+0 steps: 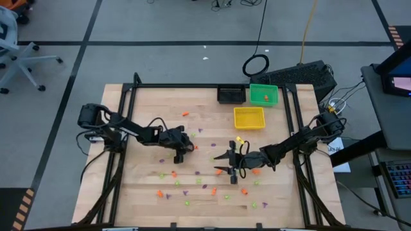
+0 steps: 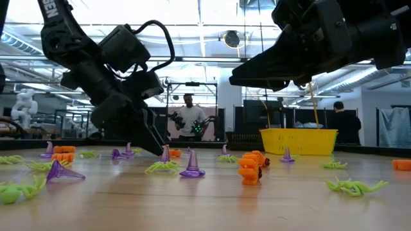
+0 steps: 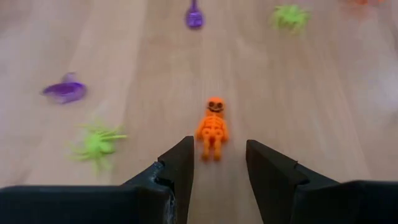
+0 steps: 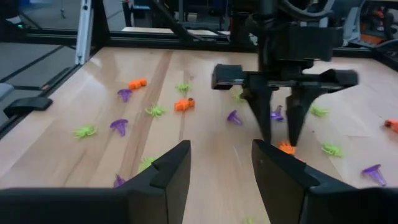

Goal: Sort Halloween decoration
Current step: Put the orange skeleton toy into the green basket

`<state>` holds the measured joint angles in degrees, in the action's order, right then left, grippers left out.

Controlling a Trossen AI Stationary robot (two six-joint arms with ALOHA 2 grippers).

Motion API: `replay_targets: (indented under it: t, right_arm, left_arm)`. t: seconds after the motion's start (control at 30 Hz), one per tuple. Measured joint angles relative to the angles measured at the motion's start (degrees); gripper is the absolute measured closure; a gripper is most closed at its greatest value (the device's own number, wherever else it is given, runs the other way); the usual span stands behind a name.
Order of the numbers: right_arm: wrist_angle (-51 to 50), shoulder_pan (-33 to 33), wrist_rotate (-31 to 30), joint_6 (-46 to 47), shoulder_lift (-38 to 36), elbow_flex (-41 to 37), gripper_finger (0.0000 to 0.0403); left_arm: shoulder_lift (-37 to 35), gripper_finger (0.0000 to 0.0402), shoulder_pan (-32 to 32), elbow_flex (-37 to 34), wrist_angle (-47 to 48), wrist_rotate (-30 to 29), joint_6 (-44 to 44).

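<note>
The Halloween decoration lies scattered over the wooden table (image 1: 141, 192): tiny orange, purple and light-green trinkets. An orange skeleton (image 3: 212, 127) lies flat on the wood. My left gripper (image 3: 219, 155) is open and tipped down over it, its fingertips on either side of the skeleton's feet, apart from them. The right wrist view shows that gripper (image 4: 278, 127) from the front, with the orange skeleton (image 4: 286, 147) at its tips. My right gripper (image 4: 221, 158) is open and empty, raised above the table right of centre (image 1: 223, 163) and facing my left gripper (image 1: 186, 147).
A black bin (image 1: 231, 95), a green bin (image 1: 264, 94) holding an orange piece, and a yellow bin (image 1: 249, 117) stand at the far end, just right of centre. A green spider (image 3: 96, 144) and a purple hat (image 3: 65, 91) lie near the skeleton. People stand in the room behind (image 2: 191, 119).
</note>
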<state>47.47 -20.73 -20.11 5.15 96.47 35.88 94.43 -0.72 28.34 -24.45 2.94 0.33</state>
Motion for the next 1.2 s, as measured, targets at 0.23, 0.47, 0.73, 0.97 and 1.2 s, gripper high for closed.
replay_targets:
  t: [0.23,0.47,0.73,0.97,1.2]
  right_arm:
    - [0.0,0.0,-1.2,0.9,0.0,0.0,0.0248]
    - [-0.1,0.0,-1.1,3.0,0.0,0.0,0.0248]
    - [-0.1,0.0,-1.1,3.0,0.0,0.0,0.0248]
    - [-0.4,0.0,-2.8,3.2,0.0,0.0,0.0248]
    - [-0.8,0.1,-4.1,3.6,0.0,0.0,0.0248]
  left_arm:
    - [1.8,0.0256,-0.5,0.0,-0.8,1.1,1.4]
    - [2.3,0.0287,-0.4,0.0,-2.0,1.1,1.8]
    - [2.4,0.0387,-0.4,0.0,-2.3,1.1,2.1]
    - [2.3,0.0385,-0.4,0.0,-2.3,1.0,2.1]
    - [1.8,0.0384,-0.4,0.0,-2.2,0.9,2.1]
